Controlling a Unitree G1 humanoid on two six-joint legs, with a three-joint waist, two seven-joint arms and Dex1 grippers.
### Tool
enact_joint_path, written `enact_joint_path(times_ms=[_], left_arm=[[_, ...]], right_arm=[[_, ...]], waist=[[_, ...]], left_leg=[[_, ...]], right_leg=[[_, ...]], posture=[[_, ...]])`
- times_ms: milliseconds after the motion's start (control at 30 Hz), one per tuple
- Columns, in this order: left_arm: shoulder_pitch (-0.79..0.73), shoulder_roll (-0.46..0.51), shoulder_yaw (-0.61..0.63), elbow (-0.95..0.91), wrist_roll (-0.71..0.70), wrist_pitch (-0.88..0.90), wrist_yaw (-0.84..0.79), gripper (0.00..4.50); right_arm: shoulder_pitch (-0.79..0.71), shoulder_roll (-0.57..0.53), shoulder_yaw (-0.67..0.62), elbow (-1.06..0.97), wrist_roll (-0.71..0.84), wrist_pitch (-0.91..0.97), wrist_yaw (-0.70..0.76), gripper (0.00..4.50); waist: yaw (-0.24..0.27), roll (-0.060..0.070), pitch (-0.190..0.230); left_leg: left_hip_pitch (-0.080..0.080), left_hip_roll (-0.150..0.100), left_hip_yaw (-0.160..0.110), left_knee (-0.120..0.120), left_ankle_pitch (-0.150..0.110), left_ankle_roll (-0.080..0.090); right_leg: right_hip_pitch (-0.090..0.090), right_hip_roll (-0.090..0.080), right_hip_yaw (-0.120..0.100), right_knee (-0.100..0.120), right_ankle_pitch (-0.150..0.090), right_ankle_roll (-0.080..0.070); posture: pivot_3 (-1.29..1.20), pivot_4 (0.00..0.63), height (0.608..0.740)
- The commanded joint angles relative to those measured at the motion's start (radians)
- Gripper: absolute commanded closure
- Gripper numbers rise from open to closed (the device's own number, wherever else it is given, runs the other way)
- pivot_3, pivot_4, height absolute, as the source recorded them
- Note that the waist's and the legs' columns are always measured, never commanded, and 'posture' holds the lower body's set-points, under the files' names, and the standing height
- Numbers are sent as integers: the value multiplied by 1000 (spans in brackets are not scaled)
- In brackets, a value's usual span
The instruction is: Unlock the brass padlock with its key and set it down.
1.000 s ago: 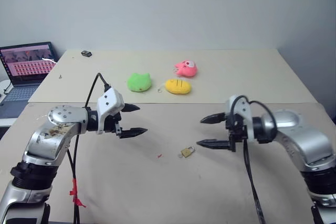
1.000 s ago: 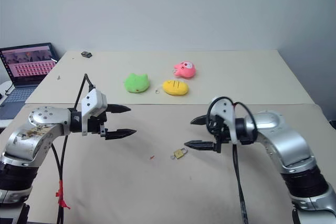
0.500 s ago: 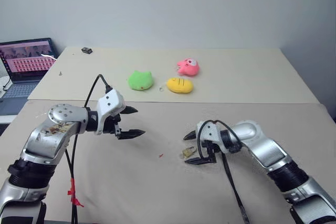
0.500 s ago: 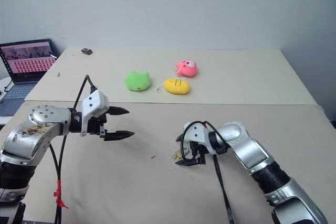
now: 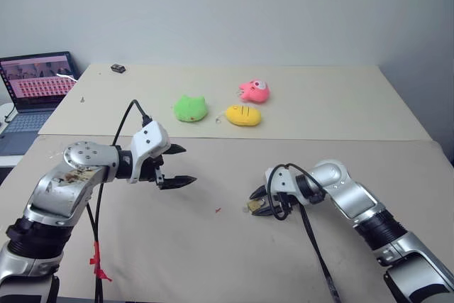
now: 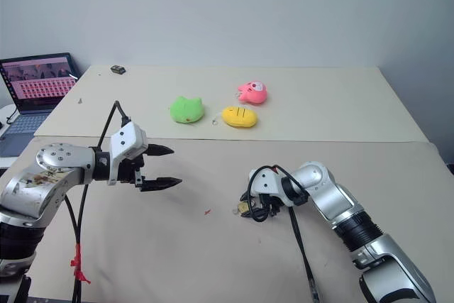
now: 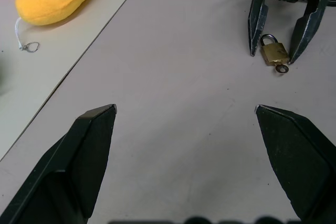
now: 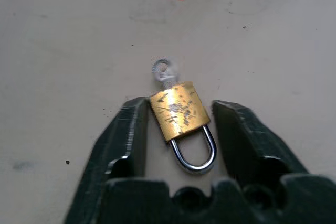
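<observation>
The brass padlock [image 8: 178,111] lies flat on the beige table [image 5: 213,253], its silvery shackle toward my right wrist. The key [image 8: 164,70] sticks out of its far end. My right gripper [image 5: 259,202] is down on the table with its jaws straddling the padlock [image 7: 275,52]. One finger [image 8: 131,129] touches the brass body, while the other finger [image 8: 236,129] stands a sliver off it, so the jaws are narrowed but still open. Off to the left and above the table, my left gripper [image 5: 190,164] hovers wide open and empty, pointing toward the padlock.
On the far table sit a green plush [image 5: 190,108], a yellow plush [image 5: 242,115] and a pink plush [image 5: 254,91]. A laptop [image 5: 35,79] stands at the far left, near a small dark object [image 5: 118,69]. A red mark [image 5: 217,210] lies left of the padlock.
My right gripper dropped to the table and swung left over the padlock. Its jaws then narrowed around the padlock. The left gripper stayed where it was, open.
</observation>
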Motion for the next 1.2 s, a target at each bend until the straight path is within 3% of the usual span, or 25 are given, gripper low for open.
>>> enact_joint_path(times_ms=[33, 233, 567, 1200], left_arm=[[-15, 11, 33, -18, -16, 8, 7, 0], [-51, -28, 41, -9, -76, 44, 6, 0], [-141, -213, 83, -25, -362, 306, 90, 0], [-208, -267, 26, 46, -341, 323, 145, 0]], right_arm=[[-1, 4, -14, -9, 1, -11, 14, 3589], [1, -3, -44, -53, 1, 11, -11, 3596], [-105, -21, -169, -219, -24, 32, -149, 3596], [-116, -80, -203, -419, -13, 163, -176, 3596]], waist=[[1, 0, 0], [3, 0, 0], [3, 0, 0], [2, 0, 0]], left_leg=[[0, 0, 0, 0, 0, 0], [0, 0, 0, 1, 0, 0], [-2, 0, -1, 3, 0, 0], [-3, -2, -2, 2, 0, 0]], right_leg=[[0, 0, 0, 0, 0, 0], [0, 0, 0, 0, 0, 0], [0, 0, 0, 1, 0, 0], [0, -2, -1, 1, 1, -1]], posture=[[0, 150, 657], [0, 150, 657], [0, 150, 657], [0, 150, 657]])
